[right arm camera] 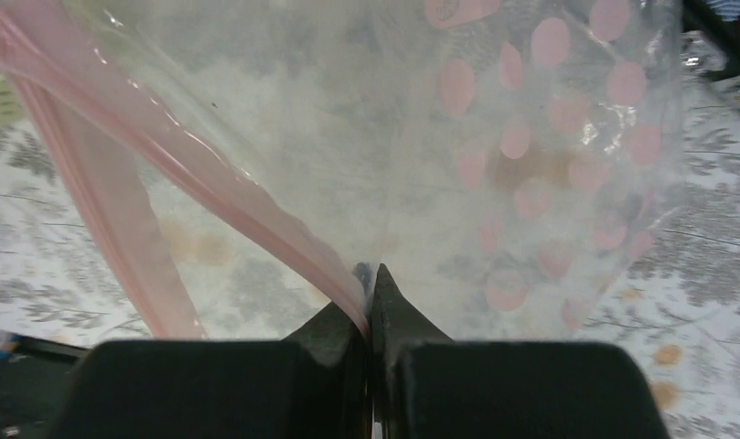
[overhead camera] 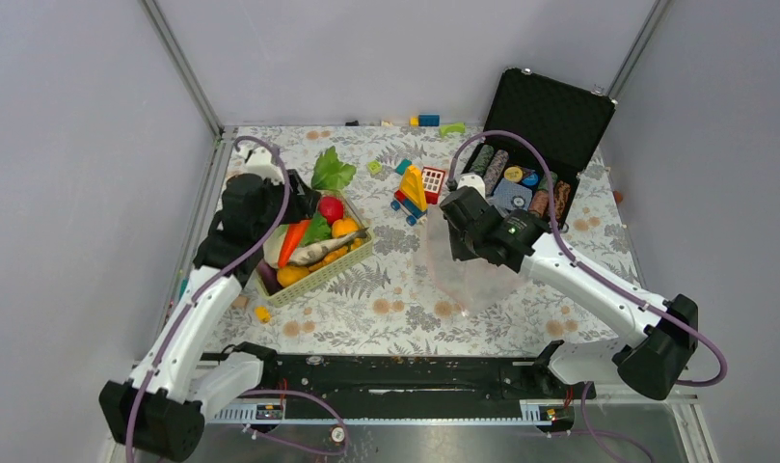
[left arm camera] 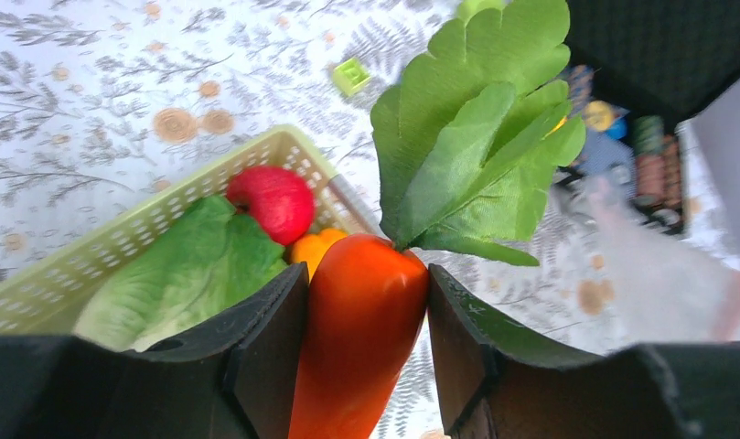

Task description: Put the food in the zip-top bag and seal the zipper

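**A:** Where's the carrot [left arm camera: 361,352] sitting relative to the grippers?

**B:** The left gripper [left arm camera: 361,297] is clamping it around the body, with a black finger pressing on each side and the leafy top poking out past the fingertips. It's hanging right at the pale green basket [left arm camera: 119,251] (can't tell if it's lifted clear of the rim). The right gripper [right arm camera: 370,283] is pinching shut on the zipper [right arm camera: 210,183], so the zip-top bag [right arm camera: 540,137] is drooping from it toward the table [overhead camera: 386,309]. The bag and carrot are sitting well apart, with the building blocks [overhead camera: 412,193] standing between them.

**A:** How's the stuff looking?

**B:** The carrot's glossy orange with a big floppy green top. The bag's clear with pink dots, and its pale pink zipper strips are splitting apart, so the mouth is gaping. The basket's holding a red round fruit [left arm camera: 274,201], a lettuce leaf [left arm camera: 192,270] and a small orange piece [left arm camera: 316,249].

**A:** And the room?

**B:** A fern-and-flower print cloth is covering the table, and plain grey walls are closing it in. A black case [overhead camera: 550,116] is lying open at the far right, showing poker chips [overhead camera: 497,172].
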